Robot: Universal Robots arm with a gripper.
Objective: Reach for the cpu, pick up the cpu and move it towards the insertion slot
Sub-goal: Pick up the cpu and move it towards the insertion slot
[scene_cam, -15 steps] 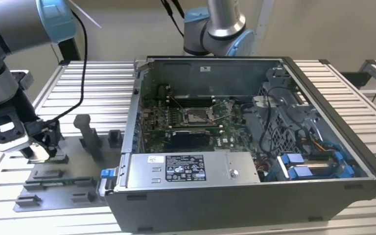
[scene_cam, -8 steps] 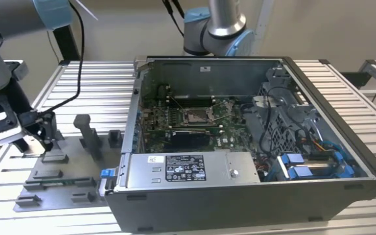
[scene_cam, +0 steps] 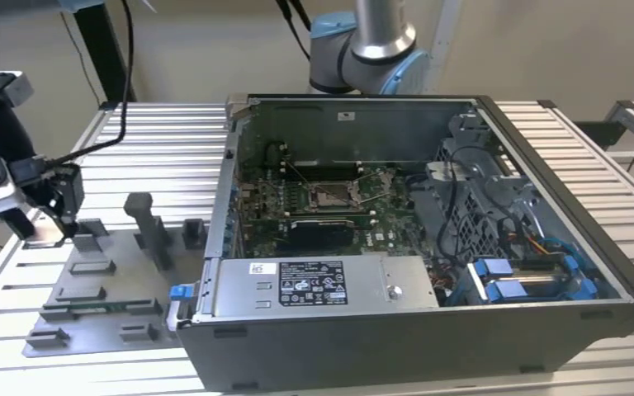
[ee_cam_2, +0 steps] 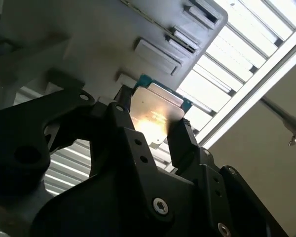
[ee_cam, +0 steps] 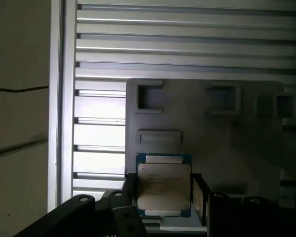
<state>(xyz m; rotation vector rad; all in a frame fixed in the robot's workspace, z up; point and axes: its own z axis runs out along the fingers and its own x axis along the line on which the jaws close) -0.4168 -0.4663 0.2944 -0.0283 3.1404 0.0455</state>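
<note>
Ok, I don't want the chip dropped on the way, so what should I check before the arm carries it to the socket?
1. The cpu centred in the claw: ok.
2. The claw shut on the cpu's edges: ok.
3. The cpu lifted off the fixture plate: cannot tell.
4. The claw higher than the case wall: not ok.
5. The insertion slot uncovered, nothing above it: ok.
</note>
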